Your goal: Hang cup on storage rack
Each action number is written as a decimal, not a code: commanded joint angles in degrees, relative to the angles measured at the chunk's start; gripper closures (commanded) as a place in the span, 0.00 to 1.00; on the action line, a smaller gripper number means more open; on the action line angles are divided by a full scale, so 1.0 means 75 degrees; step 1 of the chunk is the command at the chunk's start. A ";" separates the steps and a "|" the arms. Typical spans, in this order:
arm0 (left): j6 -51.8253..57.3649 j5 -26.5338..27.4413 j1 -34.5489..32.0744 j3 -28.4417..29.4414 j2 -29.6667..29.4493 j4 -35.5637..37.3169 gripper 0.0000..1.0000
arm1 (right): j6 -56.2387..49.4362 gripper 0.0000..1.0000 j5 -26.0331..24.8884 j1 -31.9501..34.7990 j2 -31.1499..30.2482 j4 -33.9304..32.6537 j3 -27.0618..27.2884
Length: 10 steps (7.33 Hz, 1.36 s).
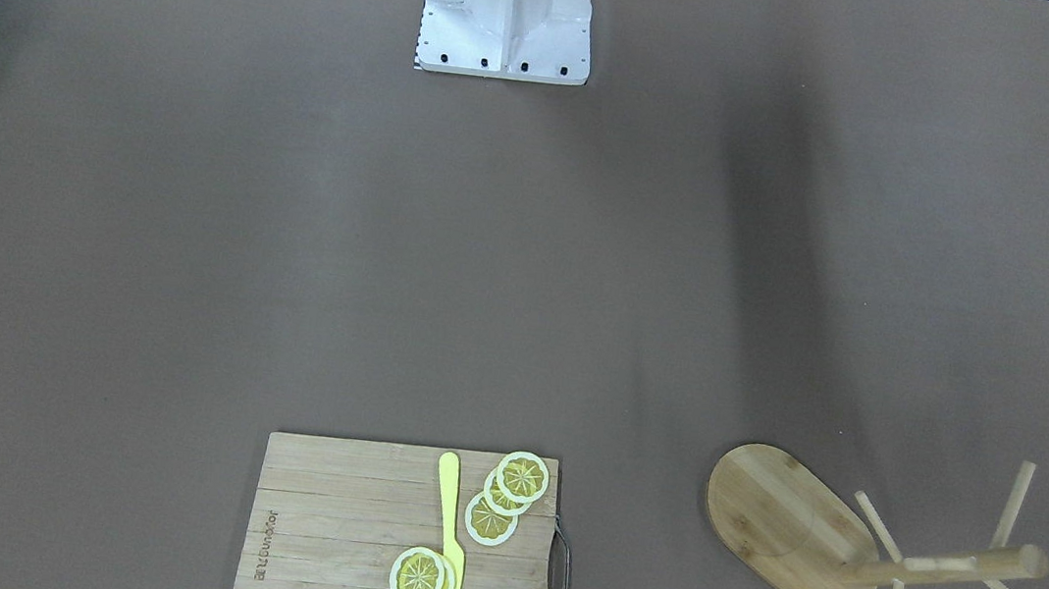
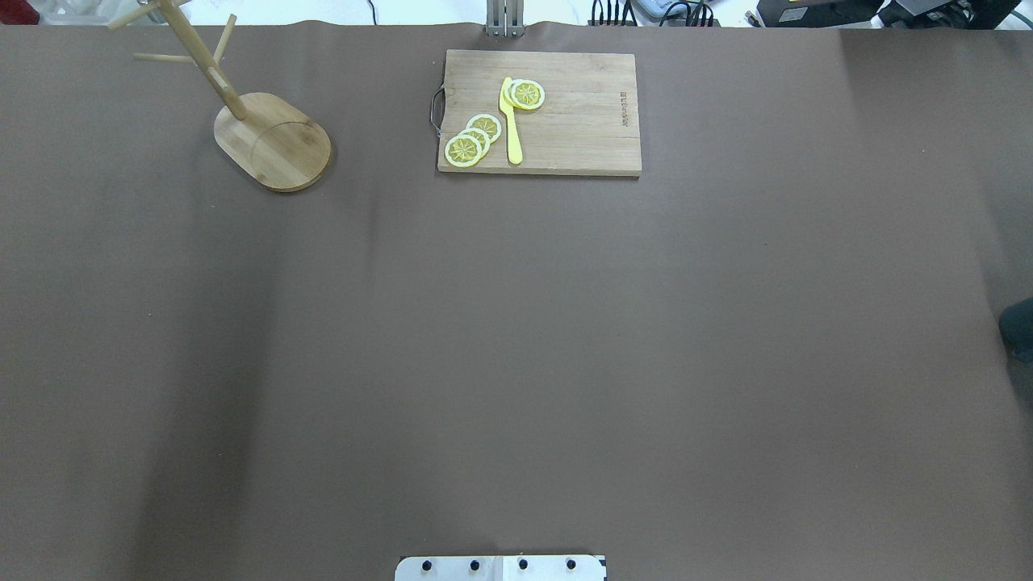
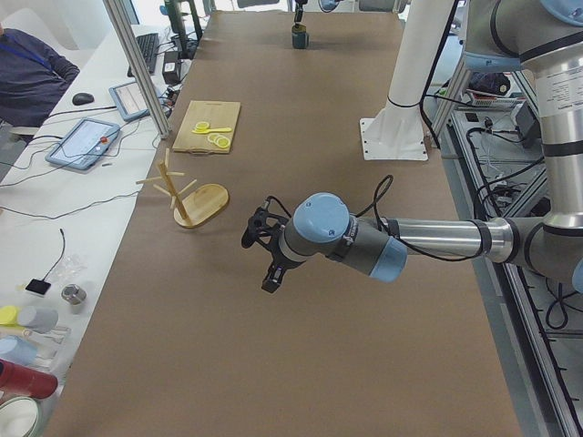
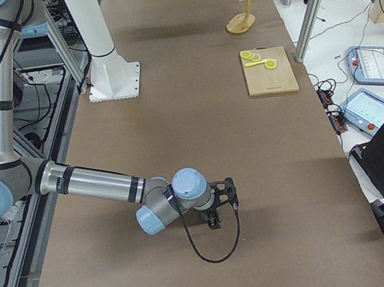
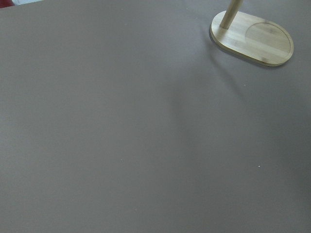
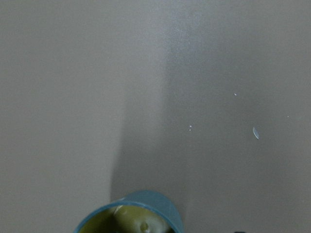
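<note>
Cup (image 6: pixel 130 216): slate-blue, olive-yellow inside, upright. Left end effector (image 3: pixel 258 262): empty. Right end effector (image 4: pixel 224 196): grip state cannot tell.

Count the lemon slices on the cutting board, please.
5 lemon slices: three overlapping between the yellow knife and the handle edge of the cutting board; two overlapping on the knife's other side. Any beneath would be hidden.

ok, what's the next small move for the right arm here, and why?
Probably lower the right gripper onto the cup and close on it. The cup stands upright on the table just below that gripper, its rim at the wrist view's bottom edge, and whether it is gripped yet I cannot tell. The storage rack stands far across, pegs bare.
</note>
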 commanded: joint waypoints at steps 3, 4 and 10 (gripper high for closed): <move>-0.0005 0.0000 0.0000 0.0026 0.0001 -0.0004 0.01 | -0.0067 1.00 -0.0017 -0.0043 -0.0098 0.0067 -0.0016; -0.0005 0.0000 0.0000 0.0014 0.0001 -0.0004 0.01 | -0.0044 1.00 -0.0017 -0.0055 -0.0098 0.0067 -0.0016; 0.0018 -0.0023 0.0012 0.0002 -0.0011 -0.0016 0.01 | 0.3457 1.00 0.0066 -0.0136 0.1377 -0.1387 0.0779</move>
